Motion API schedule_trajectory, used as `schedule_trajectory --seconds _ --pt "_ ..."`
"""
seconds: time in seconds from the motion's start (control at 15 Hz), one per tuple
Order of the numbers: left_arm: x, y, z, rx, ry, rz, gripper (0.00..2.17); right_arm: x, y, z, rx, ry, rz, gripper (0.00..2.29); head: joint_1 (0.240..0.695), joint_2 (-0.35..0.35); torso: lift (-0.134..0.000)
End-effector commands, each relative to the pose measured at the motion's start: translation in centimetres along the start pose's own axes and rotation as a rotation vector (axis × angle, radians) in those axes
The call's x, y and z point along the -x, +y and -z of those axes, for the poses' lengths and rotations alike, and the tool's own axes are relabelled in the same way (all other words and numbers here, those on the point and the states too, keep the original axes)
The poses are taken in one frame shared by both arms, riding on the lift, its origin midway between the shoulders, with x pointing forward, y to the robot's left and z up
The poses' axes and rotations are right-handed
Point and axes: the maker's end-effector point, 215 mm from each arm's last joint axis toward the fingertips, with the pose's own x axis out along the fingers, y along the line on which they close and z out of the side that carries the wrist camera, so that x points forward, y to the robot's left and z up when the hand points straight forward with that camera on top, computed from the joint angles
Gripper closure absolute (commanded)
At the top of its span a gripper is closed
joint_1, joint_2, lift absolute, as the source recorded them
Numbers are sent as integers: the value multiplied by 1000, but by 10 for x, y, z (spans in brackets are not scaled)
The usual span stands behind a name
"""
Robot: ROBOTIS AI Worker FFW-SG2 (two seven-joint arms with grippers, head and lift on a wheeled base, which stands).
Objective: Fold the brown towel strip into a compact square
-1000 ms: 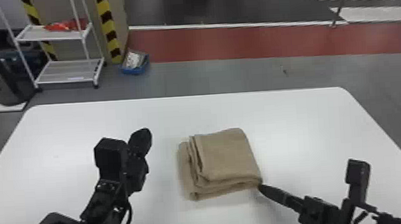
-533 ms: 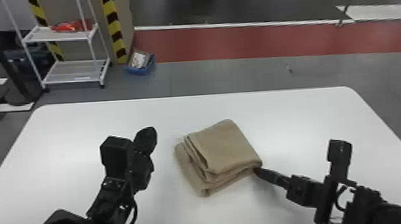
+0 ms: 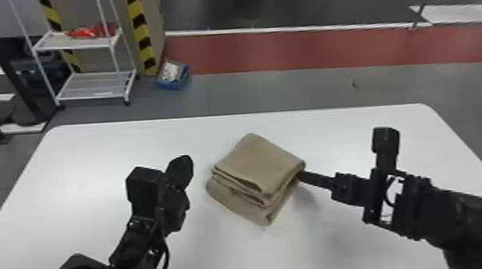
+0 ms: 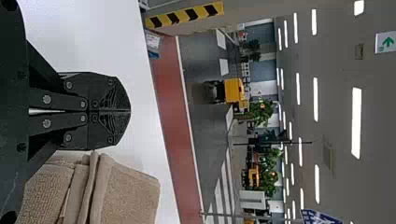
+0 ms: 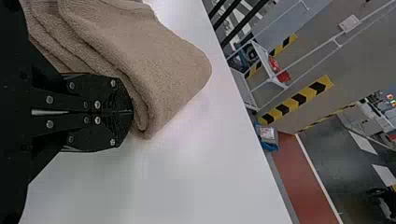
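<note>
Brown towel (image 3: pixel 260 163) lies folded, cornerwise on bench (image 3: pixel 89 153). Right tool (image 5: pixel 132 112) closed, empty, touching its side; left tool (image 4: pixel 129 111) closed, empty, nearby. Best nudge low, gently, keeping layers stacked.

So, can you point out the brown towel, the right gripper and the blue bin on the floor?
Brown towel (image 3: pixel 260 161): head view, on its top layer.
Right gripper (image 5: pixel 130 112): right wrist view, where its jaws' tips meet.
Blue bin (image 3: pixel 170 85): head view, on its front wall.
</note>
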Motion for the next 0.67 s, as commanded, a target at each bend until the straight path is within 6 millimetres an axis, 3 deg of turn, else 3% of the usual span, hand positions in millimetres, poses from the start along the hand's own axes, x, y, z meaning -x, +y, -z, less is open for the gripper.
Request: schedule_trajectory --seconds 0.0,0.13,0.27,0.47,0.6 --pt "0 -4 2 -2 5 6 2057 25 -8 12 -36 -23 -14 2017 695 -29 -124" --pt "1 -8 4 -3 11 13 2057 64 -33 8 -91 -87 -7 2017 695 -38 -124" --pt "1 -15 8 -11 22 22 2057 108 -72 13 -176 -158 0 2017 695 -67 -124" --pt "2 -15 19 -21 44 22 2057 172 -126 14 -259 -286 29 2017 695 -170 -124" --pt "-2 -18 26 -33 63 32 2057 201 -143 15 -315 -337 17 2017 695 -223 -124"
